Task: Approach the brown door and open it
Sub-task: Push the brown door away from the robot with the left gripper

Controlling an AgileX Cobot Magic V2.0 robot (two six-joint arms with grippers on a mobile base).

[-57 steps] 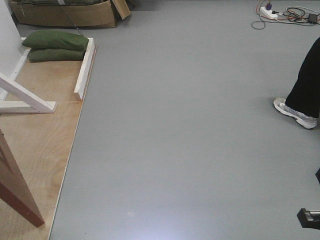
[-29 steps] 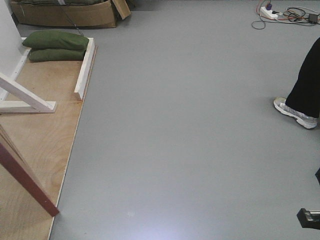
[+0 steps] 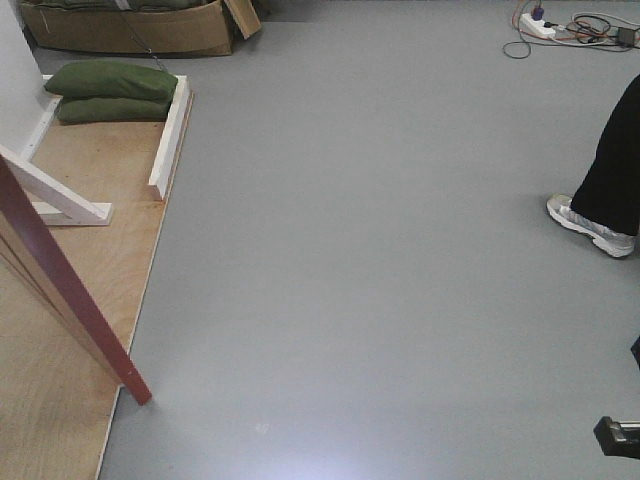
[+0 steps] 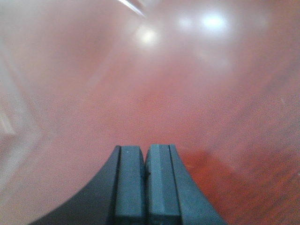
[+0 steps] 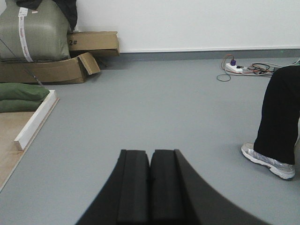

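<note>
Left hand (image 4: 145,153): fingers pressed together, empty, close before the glossy face of the brown door (image 4: 197,84). Right hand (image 5: 150,157): fingers together, empty, above grey floor (image 5: 154,108). Door, front view: edge-on at lower left, bottom corner at the edge of the plywood board (image 3: 90,250). Shoe (image 3: 590,225): far right.

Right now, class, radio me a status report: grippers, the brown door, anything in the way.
Left gripper shut, nose close to glossy reddish-brown wooden door. Right gripper shut, empty. Person's white sneaker ahead right.
</note>
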